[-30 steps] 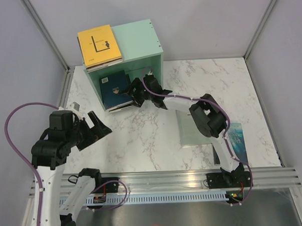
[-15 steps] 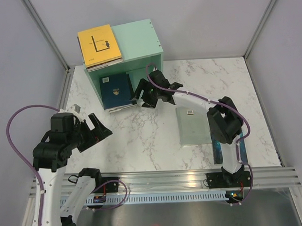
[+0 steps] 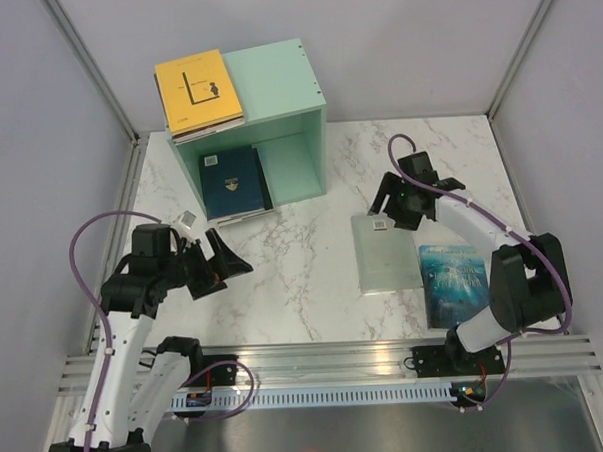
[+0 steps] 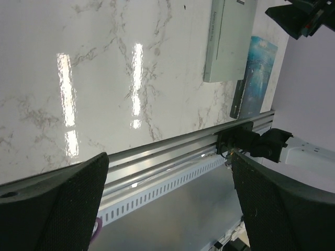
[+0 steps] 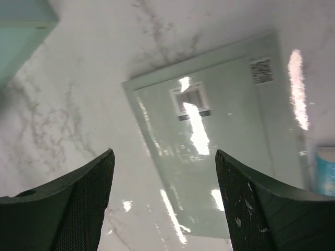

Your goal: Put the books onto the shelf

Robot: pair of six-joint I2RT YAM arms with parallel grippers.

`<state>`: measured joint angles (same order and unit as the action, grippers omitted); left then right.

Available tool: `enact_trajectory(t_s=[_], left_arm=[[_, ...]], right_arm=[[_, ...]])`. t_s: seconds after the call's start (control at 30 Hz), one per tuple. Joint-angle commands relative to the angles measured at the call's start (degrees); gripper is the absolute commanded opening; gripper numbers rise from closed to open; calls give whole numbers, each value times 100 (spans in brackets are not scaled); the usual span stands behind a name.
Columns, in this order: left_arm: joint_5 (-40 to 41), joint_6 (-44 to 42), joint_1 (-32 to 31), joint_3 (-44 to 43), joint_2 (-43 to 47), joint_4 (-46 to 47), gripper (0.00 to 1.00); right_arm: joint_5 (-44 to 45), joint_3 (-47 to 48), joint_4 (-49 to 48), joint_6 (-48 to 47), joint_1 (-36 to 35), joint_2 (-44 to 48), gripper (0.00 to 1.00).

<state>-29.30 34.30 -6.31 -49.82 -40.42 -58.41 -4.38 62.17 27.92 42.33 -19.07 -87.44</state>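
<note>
Books lying on the table (image 3: 314, 285) are both on our right side, so the coming move turns on that side. Nearest us, at about 4 o'clock from the table's middle, the teal book (image 3: 454, 284) lies flat. The mint book (image 3: 386, 257) is just beside it at its 9 o'clock, and we cannot tell whether they touch. The mint book's long axis runs 6 to 12 in the top view. Our left gripper (image 3: 221, 268) hangs at about 8 o'clock, jaws spread wide and empty, well apart from both books. Our right gripper (image 3: 393, 212) is over the mint book's far end, jaws spread with nothing between them. In its wrist view the label (image 5: 191, 102) shows just ahead of the fingers (image 5: 78, 209), and the book runs toward 12 o'clock from the jaws. We judge the right arm the one to take it, probably by an edge, since it lies flat. Farthest, at 11 o'clock, stands the shelf (image 3: 280, 82), its open side toward 6 o'clock, with a blue book (image 3: 233, 182) inside and a yellow book (image 3: 198, 90) on top. From the right jaws the opening lies at about 10 o'clock.
</note>
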Motion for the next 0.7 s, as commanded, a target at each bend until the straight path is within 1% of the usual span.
enact_trajectory(t_s=[0.0, 0.13, 0.2, 0.23, 0.27, 0.3, 0.37, 0.47, 0.53, 0.67], left_arm=[[-629, 129, -81, 480, -281, 935, 100], [-498, 296, -353, 912, -605, 1480, 100], [-236, 427, -826, 992, -860, 1692, 100], [-121, 489, -828, 983, -940, 1745, 100], [-7, 550, -1133, 983, -1019, 1806, 100], [203, 690, -1293, 975, -1081, 1868, 100], [363, 849, -1661, 1001, -1239, 2053, 100], [460, 1131, -1909, 1185, -1327, 2307, 100], [460, 1219, -1936, 1352, -1319, 2413, 100], [495, 1175, -1945, 1536, -1433, 2641, 100]], right_arm=[[183, -153, 266, -602, 368, -10, 81], [122, -12, 258, -822, 895, -605, 81], [122, 154, 232, -936, 1115, -887, 81], [122, 155, 205, -971, 1159, -993, 80], [131, 224, 187, -1015, 1212, -1081, 80], [148, 260, 152, -1077, 1247, -1282, 80], [157, 287, 100, -1130, 1318, -1477, 80], [140, 208, -58, -1165, 1362, -1811, 80], [-61, 94, -234, -1113, 1371, -1978, 80], [-483, -521, -656, -911, 1362, -1979, 79]])
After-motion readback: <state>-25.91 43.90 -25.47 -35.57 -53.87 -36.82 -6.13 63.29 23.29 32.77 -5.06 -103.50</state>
